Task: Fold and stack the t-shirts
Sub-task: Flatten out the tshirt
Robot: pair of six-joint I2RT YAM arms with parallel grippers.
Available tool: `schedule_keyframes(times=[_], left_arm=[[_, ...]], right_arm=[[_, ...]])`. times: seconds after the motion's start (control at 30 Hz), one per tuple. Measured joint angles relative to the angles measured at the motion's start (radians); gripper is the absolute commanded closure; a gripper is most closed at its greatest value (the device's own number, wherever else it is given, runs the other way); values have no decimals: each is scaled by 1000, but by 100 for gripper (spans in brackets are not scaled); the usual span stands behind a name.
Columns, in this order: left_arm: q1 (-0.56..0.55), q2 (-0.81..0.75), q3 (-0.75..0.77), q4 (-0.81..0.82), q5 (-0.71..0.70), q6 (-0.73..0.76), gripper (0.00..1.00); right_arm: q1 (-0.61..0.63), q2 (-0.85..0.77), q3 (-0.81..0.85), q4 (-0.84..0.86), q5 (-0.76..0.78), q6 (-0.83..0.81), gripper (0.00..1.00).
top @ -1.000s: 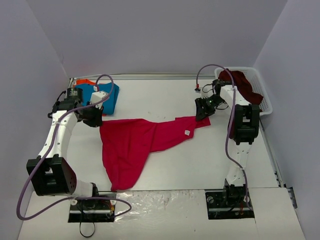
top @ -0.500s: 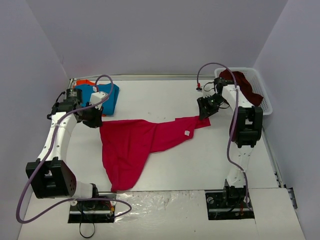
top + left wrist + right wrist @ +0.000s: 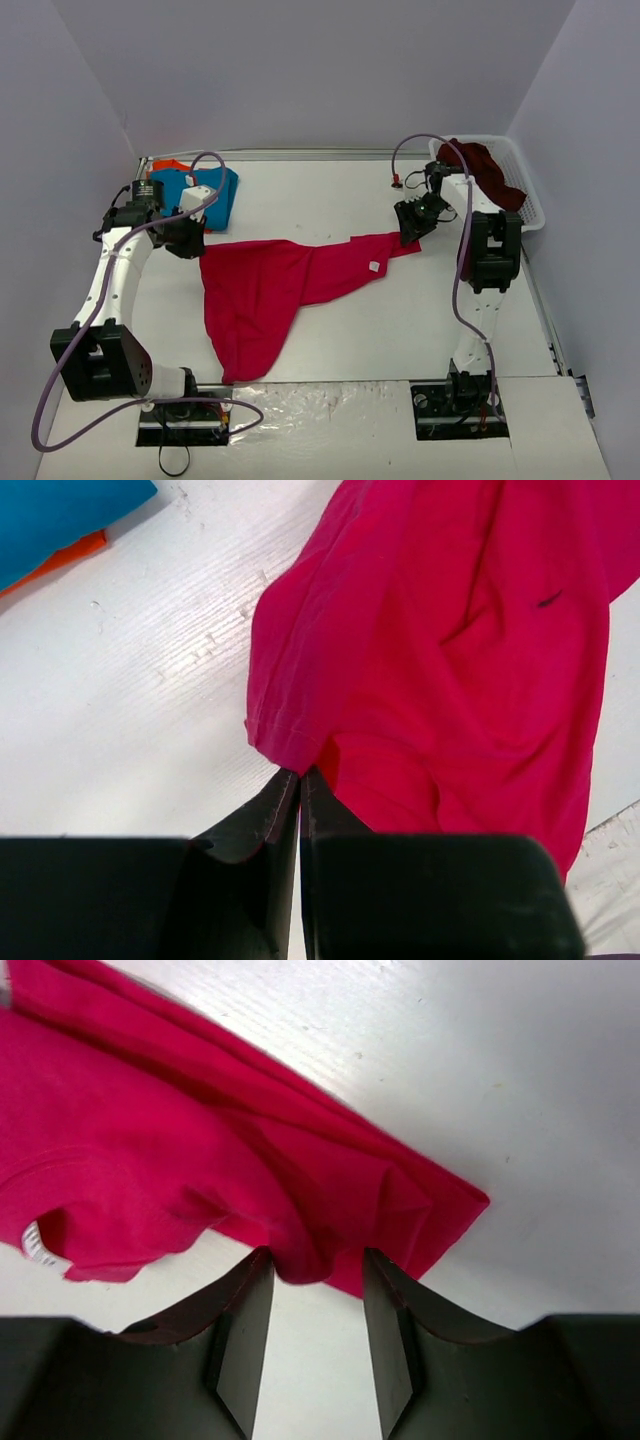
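Pink t-shirt (image 3: 270,285): centre of table (image 3: 350,190), crumpled, wide at 9, tapering toward 3 (white label (image 3: 373,266) showing). Left gripper (image 3: 299,772): fingers pressed together on hem corner at 9. Right gripper (image 3: 315,1260): fingers apart, straddling sleeve fold at 3. Blue t-shirt (image 3: 205,195) at 10.

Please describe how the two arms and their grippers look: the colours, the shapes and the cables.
Both the left arm and the right arm have white links joined by blocky black motor housings. A lilac cable loops loosely along each. The left gripper and the right gripper have matte black, wedge-shaped fingers. No markings are readable.
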Motion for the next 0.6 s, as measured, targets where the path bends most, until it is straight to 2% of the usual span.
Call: schedule_keyframes(times=[0.13, 0.17, 0.2, 0.23, 0.27, 0.6], left_arm=[[0, -1, -34, 1, 1, 0, 98], [0, -1, -42, 2, 0, 0, 98], [0, -1, -48, 1, 1, 0, 98], [0, -1, -53, 1, 1, 0, 98], [0, -1, -58, 1, 0, 0, 97], [0, -2, -55, 4, -1, -6, 98]], right_arm=[[3, 47, 5, 15, 20, 2, 70], [3, 47, 6, 23, 24, 1, 75], [5, 47, 7, 30, 28, 0, 89], [7, 48, 7, 33, 33, -4, 97], [9, 50, 7, 35, 35, 0, 100], [19, 27, 6, 34, 81, 0, 100]])
